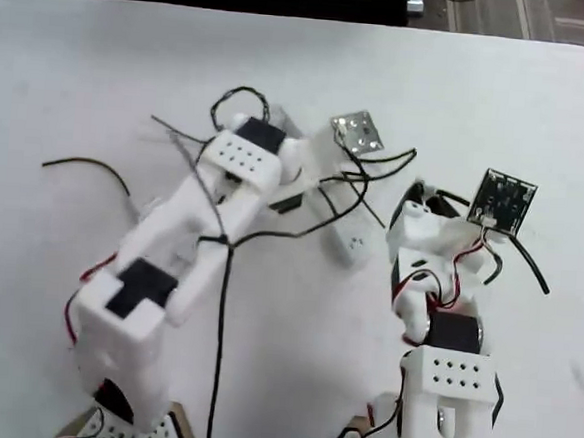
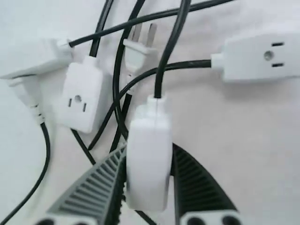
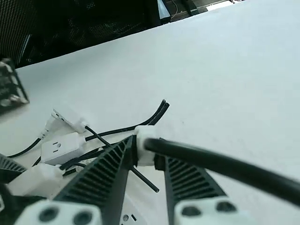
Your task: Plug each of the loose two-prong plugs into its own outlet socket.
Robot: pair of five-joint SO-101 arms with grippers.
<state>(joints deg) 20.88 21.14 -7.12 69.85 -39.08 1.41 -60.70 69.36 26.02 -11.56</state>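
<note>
left gripper (image 2: 149,161) clamped on white connector (image 2: 147,136) | right gripper (image 3: 146,152) clamped on white cable end (image 3: 144,136) | two-prong plug (image 2: 138,47) lies loose between square socket (image 2: 79,98) and long socket (image 2: 262,56)

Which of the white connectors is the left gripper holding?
The smooth connector clamped in the left gripper; the pronged plug, nearer socket and farther socket lie loose.
</note>
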